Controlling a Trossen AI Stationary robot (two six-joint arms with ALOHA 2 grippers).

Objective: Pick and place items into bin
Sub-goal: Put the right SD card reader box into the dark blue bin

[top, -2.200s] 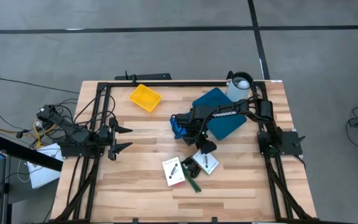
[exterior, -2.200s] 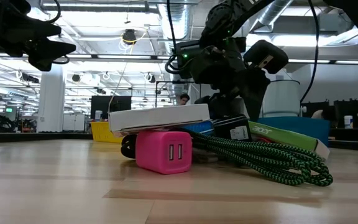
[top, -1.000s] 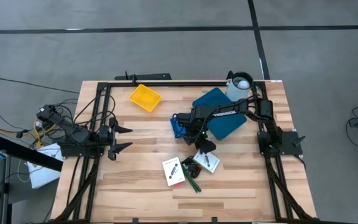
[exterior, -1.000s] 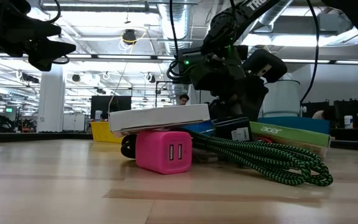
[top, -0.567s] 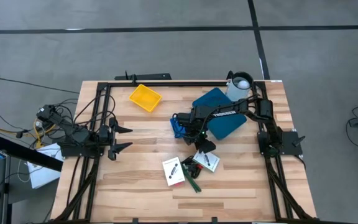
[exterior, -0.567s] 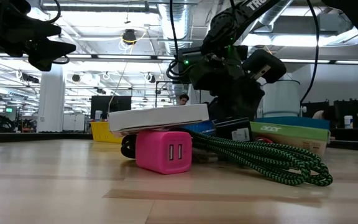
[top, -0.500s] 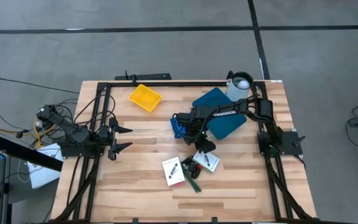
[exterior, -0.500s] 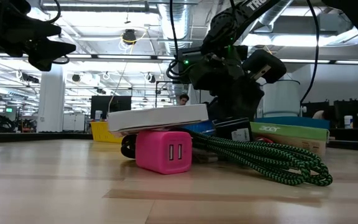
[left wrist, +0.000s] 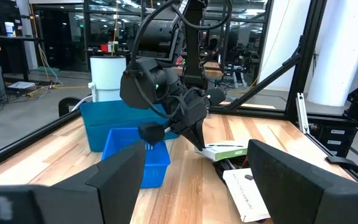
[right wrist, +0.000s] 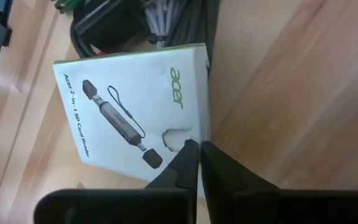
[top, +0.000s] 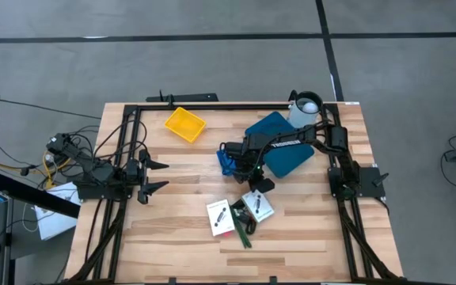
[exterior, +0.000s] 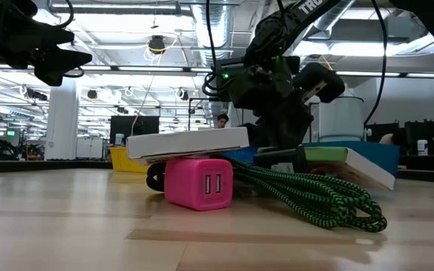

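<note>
A white Acer card-reader box [right wrist: 135, 112] lies on the wood table beside a black-and-green cord [exterior: 315, 197]. My right gripper [right wrist: 196, 144] is shut on the box's end; from above it [top: 253, 188] stands just past the box [top: 257, 207]. A second white box [top: 221, 218] rests on a pink block [exterior: 198, 183]. A small black piece [top: 238, 212] sits between the two boxes. My left gripper [top: 161, 176] hangs open at the table's left, with nothing between its fingers. My right gripper pinches the Acer box between its two shut fingers at the end with the torn hang hole [right wrist: 178, 135]. The fingers slant down from the table's far side. The box is tilted, its held end [exterior: 292, 154] raised and its other end [exterior: 383, 181] low beside the cord.
A small blue bin [top: 228, 161] stands just beyond the right gripper, a larger blue bin [top: 283, 146] behind it. A yellow bin [top: 184, 124] and a white cup [top: 305, 109] stand at the far edge. Black frame rails border the table.
My right gripper has shut on the end of the Acer box. That end has risen and the box now sits tilted; it has also slid slightly toward the table's left. The cord's loops beside it have shifted with it.
</note>
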